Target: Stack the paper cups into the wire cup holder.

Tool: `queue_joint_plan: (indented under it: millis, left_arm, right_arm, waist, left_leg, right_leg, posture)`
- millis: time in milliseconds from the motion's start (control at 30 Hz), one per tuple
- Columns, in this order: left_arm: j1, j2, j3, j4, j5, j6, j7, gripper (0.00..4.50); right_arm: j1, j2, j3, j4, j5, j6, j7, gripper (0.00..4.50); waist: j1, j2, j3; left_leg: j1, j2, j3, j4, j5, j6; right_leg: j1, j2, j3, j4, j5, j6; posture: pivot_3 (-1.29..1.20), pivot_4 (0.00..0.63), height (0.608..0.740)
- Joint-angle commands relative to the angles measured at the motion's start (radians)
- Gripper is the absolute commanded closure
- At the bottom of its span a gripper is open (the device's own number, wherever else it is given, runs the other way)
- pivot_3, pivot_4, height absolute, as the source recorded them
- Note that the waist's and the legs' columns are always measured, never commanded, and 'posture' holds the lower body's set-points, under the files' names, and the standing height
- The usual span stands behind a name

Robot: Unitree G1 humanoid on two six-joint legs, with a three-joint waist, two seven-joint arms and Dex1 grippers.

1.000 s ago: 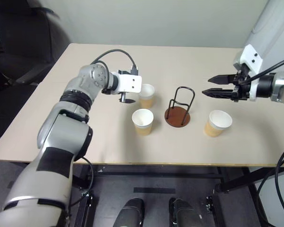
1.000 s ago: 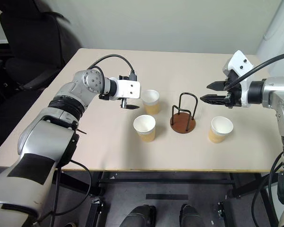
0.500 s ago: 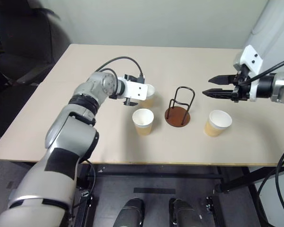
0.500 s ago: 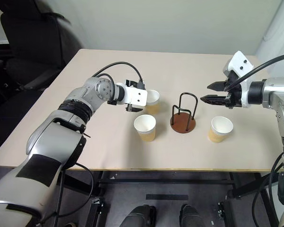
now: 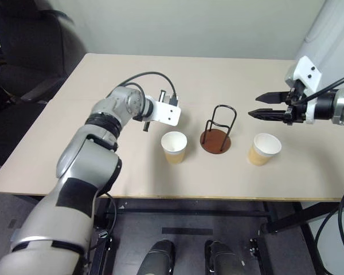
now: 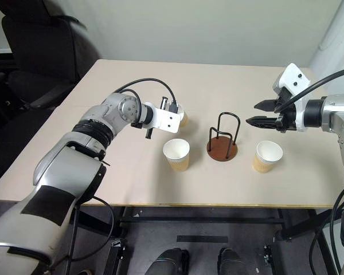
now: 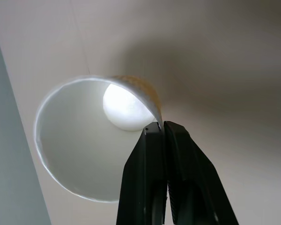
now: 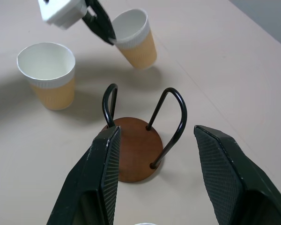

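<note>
1. Your left tool (image 7: 161, 129) is clamped on the rim of a tan-orange tapered paper cup with a white rim and white inside (image 8: 133, 37): in the left wrist view its two black fingers (image 7: 147, 178) meet with the cup wall pinched between them.
2. That gripped cup is the far one of the group; in the right wrist view it leans rather than standing square, and you cannot tell whether its base rests on the light beige table (image 5: 229, 74).
3. A second, identical paper cup (image 5: 174, 147) stands upright on the table, nearer the front edge and just left of the holder.
4. The wire cup holder (image 5: 216, 136), a round reddish-brown disc with thin black wire loops rising upright from it, stands empty between the second cup and the third.
5. The third paper cup (image 5: 264, 148) stands upright to the right of the holder, apart from it.
6. Your right tool (image 5: 258, 106) hangs in the air above the table, near the third cup, pointing towards the holder; its fingers (image 8: 100, 178) stand apart and hold nothing.
7. A black office chair (image 5: 28, 46) stands beyond the table's far left corner.
</note>
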Motion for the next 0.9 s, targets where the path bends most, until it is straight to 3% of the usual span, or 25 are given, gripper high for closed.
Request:
queue_joint_plan:
  millis: [33,400,900]
  left_arm:
    - [-0.049,0.028,0.012,-0.004,-0.012,-0.016,-0.089,4.45]
    - [-0.174,0.009,0.193,-0.017,-0.235,0.128,-0.580,4.45]
    - [-0.452,-0.101,0.243,-0.003,-0.263,0.253,-0.637,4.45]
  right_arm:
    - [0.002,-0.046,0.008,0.004,-0.009,-0.038,0.046,2.02]
    - [-0.010,-0.106,0.069,0.102,-0.073,-0.171,0.164,2.02]
    - [-0.083,-0.120,0.092,0.189,-0.135,-0.219,0.233,2.02]
  waist:
    - [0.000,0.000,0.000]
    - [0.005,0.000,0.000]
    - [0.002,-0.001,0.001]
  left_leg:
    - [0.000,0.000,-0.001,0.000,0.000,0.000]
    - [-0.004,0.000,0.000,0.002,-0.002,0.003]
    - [-0.011,0.000,0.003,0.002,-0.006,0.008]
  right_leg:
    - [0.000,-0.001,0.001,0.000,0.000,0.000]
    - [-0.001,-0.001,0.001,-0.001,0.000,-0.001]
    - [-0.007,-0.003,0.001,-0.003,0.000,0.007]
  posture:
    - [0.00,0.150,0.740]
    - [0.00,0.150,0.740]
    - [0.00,0.150,0.740]
